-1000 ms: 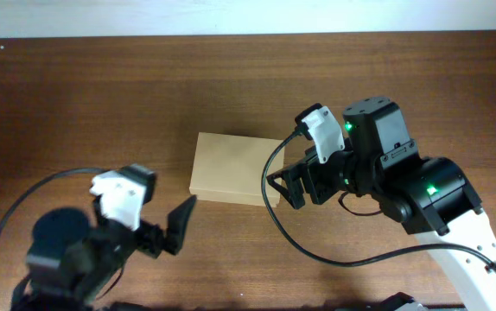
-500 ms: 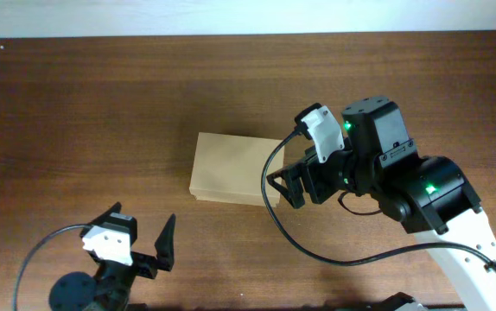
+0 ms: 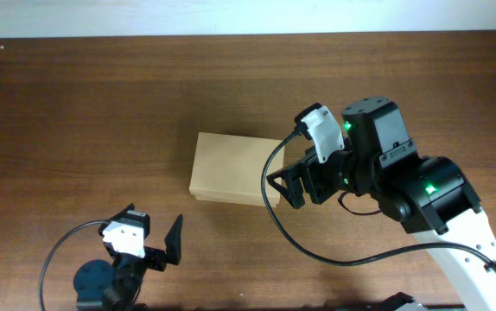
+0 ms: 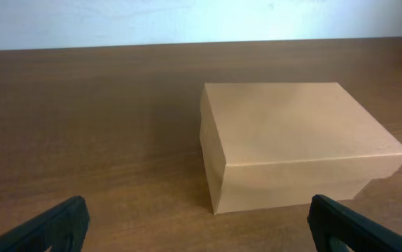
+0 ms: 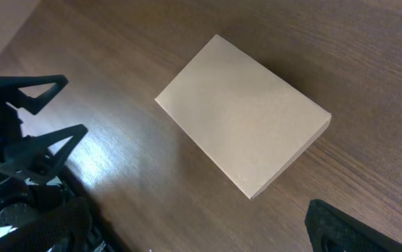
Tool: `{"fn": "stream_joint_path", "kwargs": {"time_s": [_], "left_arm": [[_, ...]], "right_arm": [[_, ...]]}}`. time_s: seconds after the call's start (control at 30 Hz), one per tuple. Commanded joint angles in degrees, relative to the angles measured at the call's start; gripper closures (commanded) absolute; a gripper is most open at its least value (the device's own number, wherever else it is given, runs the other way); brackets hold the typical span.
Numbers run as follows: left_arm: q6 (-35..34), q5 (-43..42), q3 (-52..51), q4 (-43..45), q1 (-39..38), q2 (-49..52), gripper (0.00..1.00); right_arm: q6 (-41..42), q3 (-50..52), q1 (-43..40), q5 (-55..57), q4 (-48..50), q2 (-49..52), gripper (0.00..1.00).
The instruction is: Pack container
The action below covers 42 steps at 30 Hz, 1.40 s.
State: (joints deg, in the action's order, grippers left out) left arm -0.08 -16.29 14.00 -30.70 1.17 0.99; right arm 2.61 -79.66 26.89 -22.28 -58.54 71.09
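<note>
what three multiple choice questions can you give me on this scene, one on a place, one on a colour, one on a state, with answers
1. Which hand is nearer the container?
A) left hand
B) right hand
C) both equally near

2. What colour is the container?
A) white
B) blue
C) tan-brown

3. How is the container's lid?
A) shut flat
B) standing open
C) taken off

Answers:
1 B: the right hand is at the container's right end, while the left hand is well apart from it, near the front of the table.
2 C: it shows as plain tan cardboard in every view.
3 A: the top lies flat and level, with no flap raised.
</note>
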Motion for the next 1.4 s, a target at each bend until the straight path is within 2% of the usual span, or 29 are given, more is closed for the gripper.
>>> {"fn": "stream_joint_path", "kwargs": {"time_s": [0.0,0.27,1.37], "left_arm": [[-0.59,-0.92,-3.02,2.93,0.37,-0.72,0.01],[-0.57,-2.05,-7.34,8.92,0.22,-0.72,0.0],[-0.57,-1.92,-7.34,8.83,0.22,-0.7,0.01]], "right_arm": [[-0.2,-0.5,0.42,0.5,0.04,0.17,0.01],[-0.2,-0.5,0.42,0.5,0.04,0.17,0.01],[-0.26,-0.5,0.46,0.98,-0.17,-0.48,0.01]]}}
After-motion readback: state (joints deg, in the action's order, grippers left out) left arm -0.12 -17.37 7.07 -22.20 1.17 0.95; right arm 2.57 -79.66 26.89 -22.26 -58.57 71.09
